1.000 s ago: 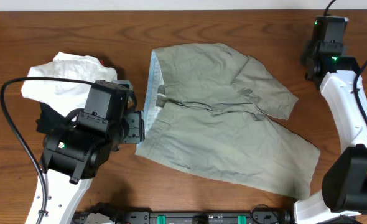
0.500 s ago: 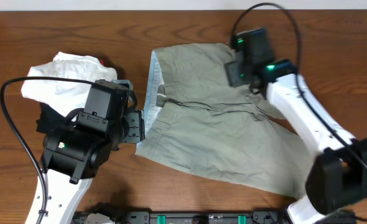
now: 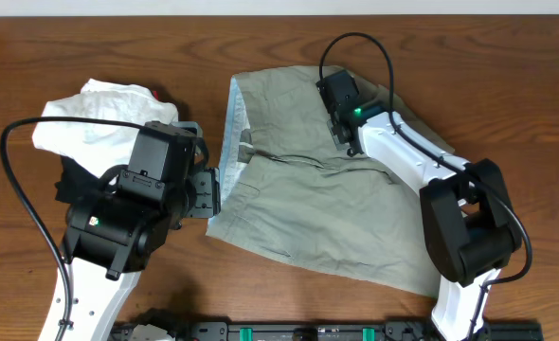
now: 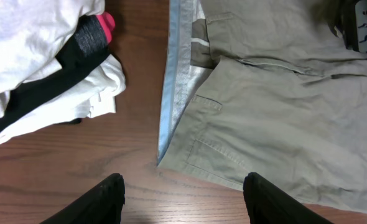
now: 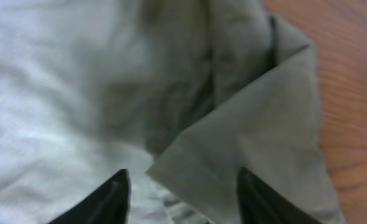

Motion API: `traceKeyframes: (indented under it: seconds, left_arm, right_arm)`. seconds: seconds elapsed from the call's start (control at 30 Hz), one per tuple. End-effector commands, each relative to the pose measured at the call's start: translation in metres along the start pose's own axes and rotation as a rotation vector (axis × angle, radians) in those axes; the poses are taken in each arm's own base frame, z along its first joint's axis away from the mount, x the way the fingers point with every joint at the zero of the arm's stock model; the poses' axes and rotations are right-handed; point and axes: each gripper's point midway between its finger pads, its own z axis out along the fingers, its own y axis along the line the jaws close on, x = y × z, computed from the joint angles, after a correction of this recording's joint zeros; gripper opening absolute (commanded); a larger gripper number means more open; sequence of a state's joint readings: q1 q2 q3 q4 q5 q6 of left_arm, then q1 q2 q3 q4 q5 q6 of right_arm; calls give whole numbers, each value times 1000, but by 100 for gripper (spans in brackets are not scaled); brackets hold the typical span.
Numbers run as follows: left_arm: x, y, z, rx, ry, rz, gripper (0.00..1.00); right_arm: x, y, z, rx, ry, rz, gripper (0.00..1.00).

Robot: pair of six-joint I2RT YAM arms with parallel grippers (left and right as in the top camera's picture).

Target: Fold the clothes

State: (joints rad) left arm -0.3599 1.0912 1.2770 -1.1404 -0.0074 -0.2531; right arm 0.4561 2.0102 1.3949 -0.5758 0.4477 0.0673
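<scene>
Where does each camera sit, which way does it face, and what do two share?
Overhead: above the table, looking straight down at shorts, pile, both arms.
Left wrist: on left arm, looking down at waistband and pile; left gripper open at bottom.
Right wrist: close over a shorts fold; right gripper open at bottom.
Shared: overhead and left wrist show the waistband.

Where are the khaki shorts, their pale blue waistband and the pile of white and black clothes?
khaki shorts [image 3: 355, 237], overhead view, on the nearer leg.
pale blue waistband [image 4: 170, 93], left wrist view, middle of the strip.
pile of white and black clothes [image 3: 104, 102], overhead view, on the top white garment.
</scene>
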Motion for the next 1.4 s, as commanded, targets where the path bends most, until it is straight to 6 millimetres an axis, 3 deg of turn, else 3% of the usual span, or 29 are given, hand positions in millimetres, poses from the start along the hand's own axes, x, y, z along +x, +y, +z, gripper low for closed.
traceKeyframes:
  seconds: [0.0,0.07,0.13,0.27,0.6,0.77,0.97,1.13,1.23,1.37]
  left_arm:
    - [-4,2,-4,-7,-17,11,64]
    - [-4,2,-4,-7,-17,11,63]
    - [-4,2,-4,-7,-14,10,64]
    - [-4,2,-4,-8,-13,11,63]
    - [-1,3,-4,-11,-3,12,64]
    - [-1,3,-4,-12,-1,12,64]
    - [-1,3,-4,-12,-1,12,64]
    - [0,3,-4,-12,0,12,63]
    - [0,3,-4,-12,0,12,64]
    - [0,3,-4,-12,-1,12,64]
  right_arm:
    - [-4,-18,1,134,-17,27,47]
    - [-5,-18,1,135,-19,28,38]
    - [-4,-17,1,132,-17,27,35]
    - [2,-9,3,93,6,13,49]
    - [15,-10,1,114,55,-38,54]
    - [15,-12,0,127,62,-129,51]
    - [12,-12,2,120,47,-115,38]
    - [8,-15,4,120,33,-89,1]
    - [4,-28,5,165,19,-62,1]
    - [-3,-65,5,268,-1,10,1]
